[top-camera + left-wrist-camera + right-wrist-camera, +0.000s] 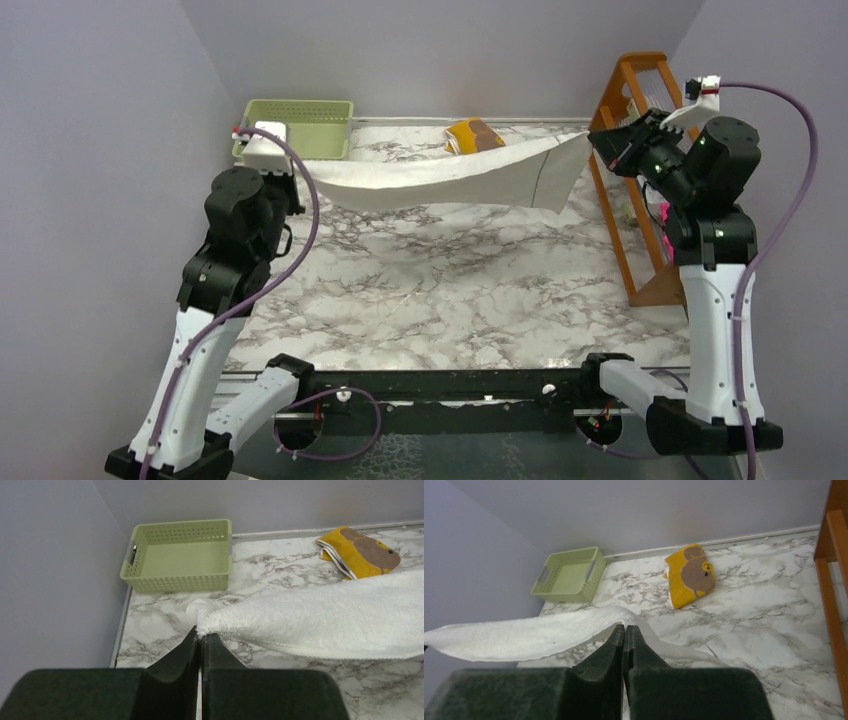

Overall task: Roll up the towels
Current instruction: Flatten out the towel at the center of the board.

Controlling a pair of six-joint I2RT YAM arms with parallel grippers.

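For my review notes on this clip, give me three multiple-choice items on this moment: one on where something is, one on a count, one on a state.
1. Where does the yellow towel lie?
A. In the green basket
B. On the table, near the back wall
C. In the right gripper

2. How many towels are in view?
A. Three
B. One
C. Two

3. The white towel is:
A. Hung between the two shut grippers
B. Rolled up on the table
C. Folded in the green basket

Answers:
1 B: it rests on the marble top at the far side, and the green basket holds nothing.
2 C: one white and one yellow, no other.
3 A: the left gripper and the right gripper each pinch an end, and the cloth sags between them.
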